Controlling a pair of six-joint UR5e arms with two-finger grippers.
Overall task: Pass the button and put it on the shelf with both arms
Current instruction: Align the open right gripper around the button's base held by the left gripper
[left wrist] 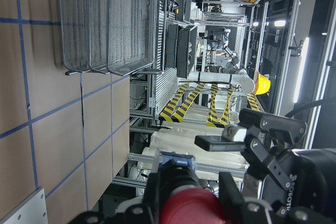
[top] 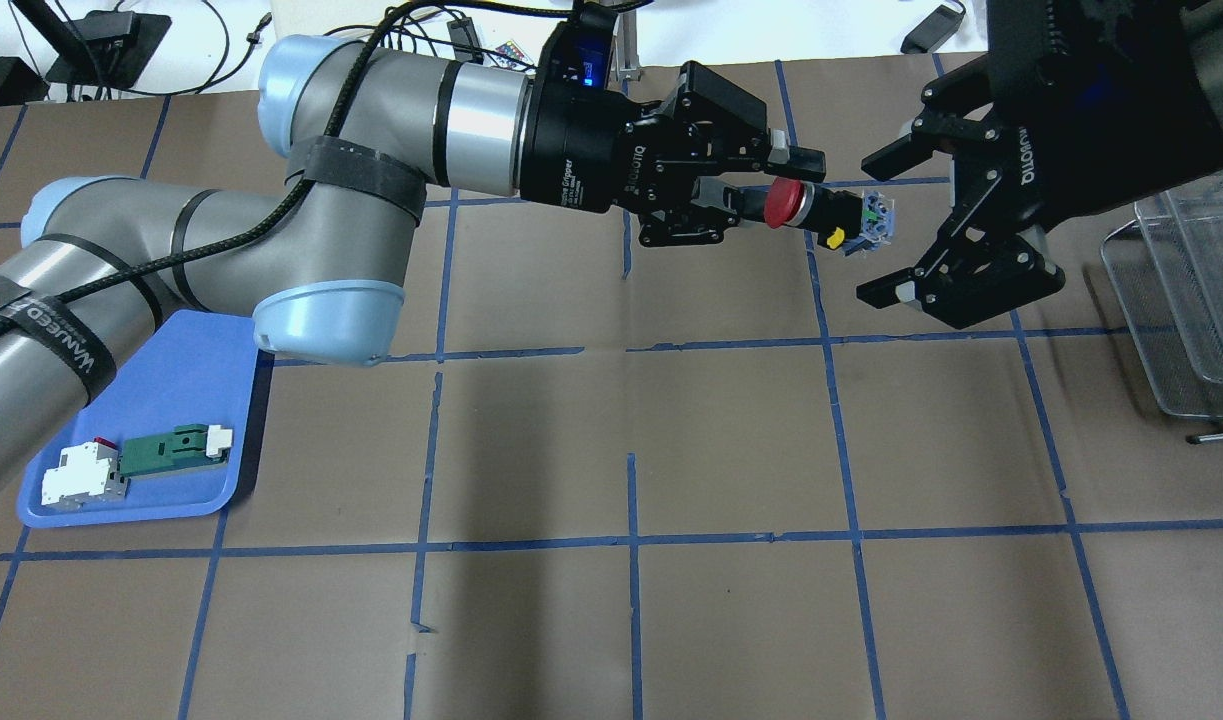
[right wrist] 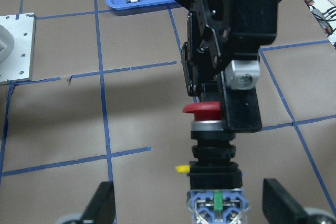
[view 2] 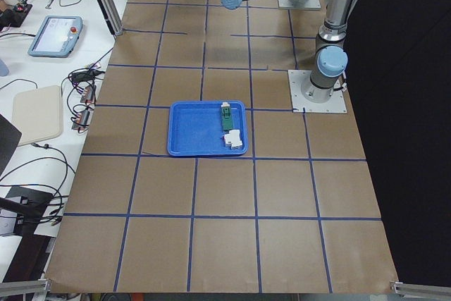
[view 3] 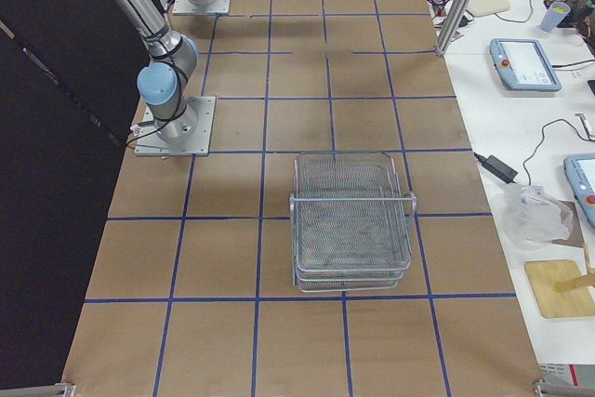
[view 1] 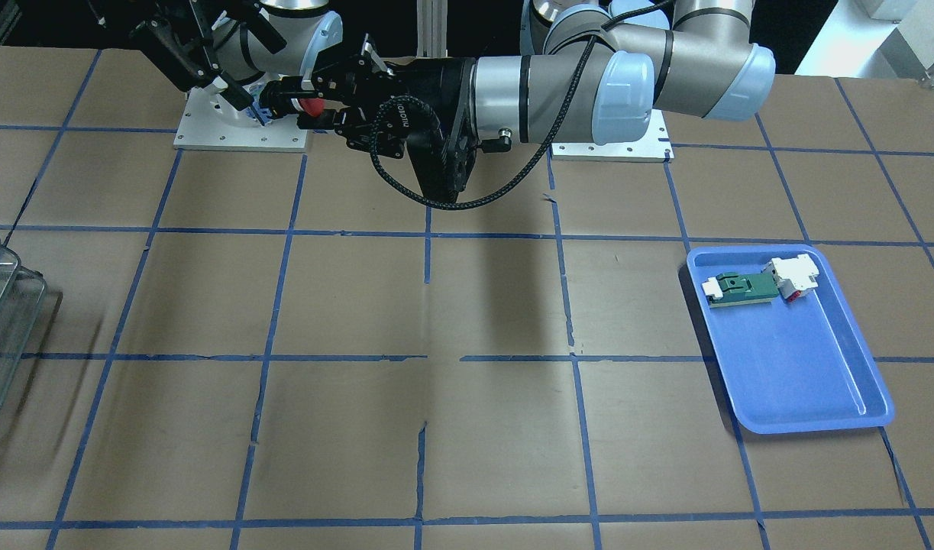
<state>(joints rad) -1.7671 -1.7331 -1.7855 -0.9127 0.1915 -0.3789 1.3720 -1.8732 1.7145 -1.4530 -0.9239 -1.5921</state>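
The left tool (top: 771, 190) is clamped on the button (top: 816, 208) near its red cap, held in the air above the bench (top: 731, 430). The right tool (top: 889, 228) stands wide apart around the button's rear end. If the left one releases before the right one closes, the button may fall. A grip on the end only could slip before the shelf (top: 1191, 300).
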